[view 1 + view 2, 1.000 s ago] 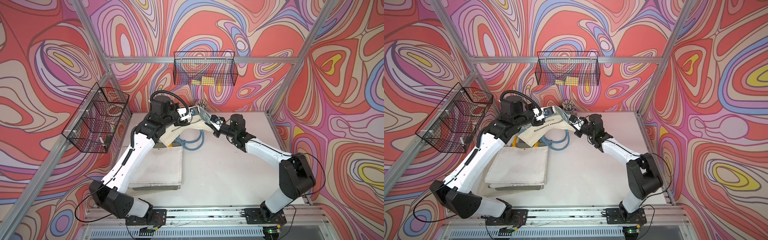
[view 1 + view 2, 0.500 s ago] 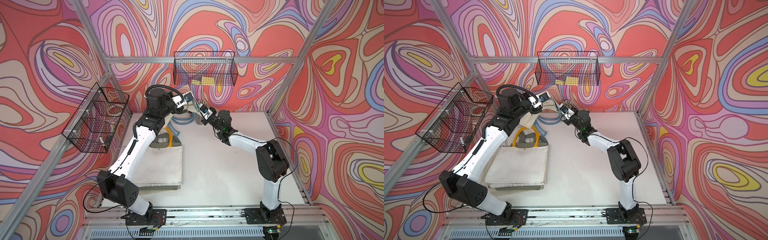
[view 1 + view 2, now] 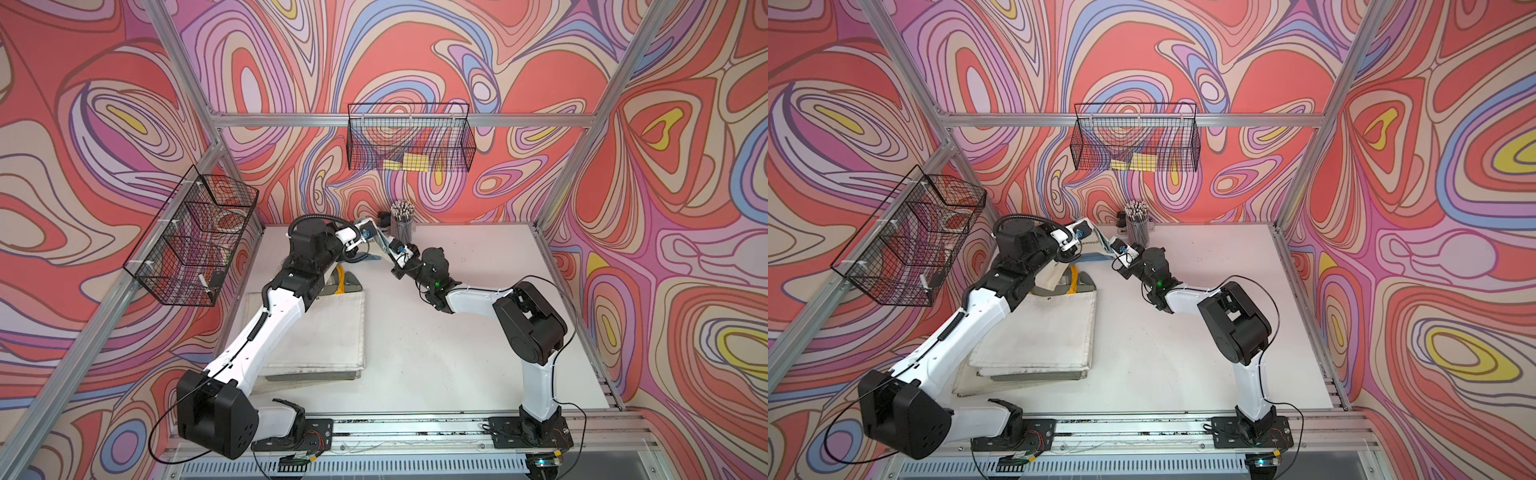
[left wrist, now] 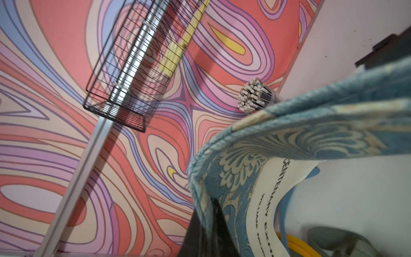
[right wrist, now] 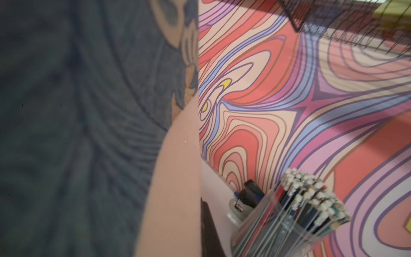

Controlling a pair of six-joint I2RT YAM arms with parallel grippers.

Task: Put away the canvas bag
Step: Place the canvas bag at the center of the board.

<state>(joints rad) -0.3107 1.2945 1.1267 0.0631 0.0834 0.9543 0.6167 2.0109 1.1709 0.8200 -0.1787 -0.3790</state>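
Observation:
The canvas bag (image 3: 380, 239) (image 3: 1102, 241) is blue floral cloth with a cream panel of black lettering. It hangs off the table at the back, pulled between my two grippers. My left gripper (image 3: 365, 230) is shut on one edge; in the left wrist view the bag's hem (image 4: 289, 138) runs down into the shut gripper (image 4: 209, 215). My right gripper (image 3: 395, 249) is shut on the other edge. In the right wrist view the bag (image 5: 89, 111) fills half the frame and hides most of the right gripper (image 5: 201, 222). Both grippers are close together.
A clear cup of pencils (image 3: 402, 220) stands right behind the grippers by the back wall. A wire basket (image 3: 409, 141) with yellow notes hangs on that wall, and another wire basket (image 3: 191, 241) on the left wall. Folded cream bags (image 3: 324, 332) are stacked under my left arm.
Both grippers carried the bag down and to the left and drew closer together. The bag was stretched wide between them a second ago and now hangs bunched.

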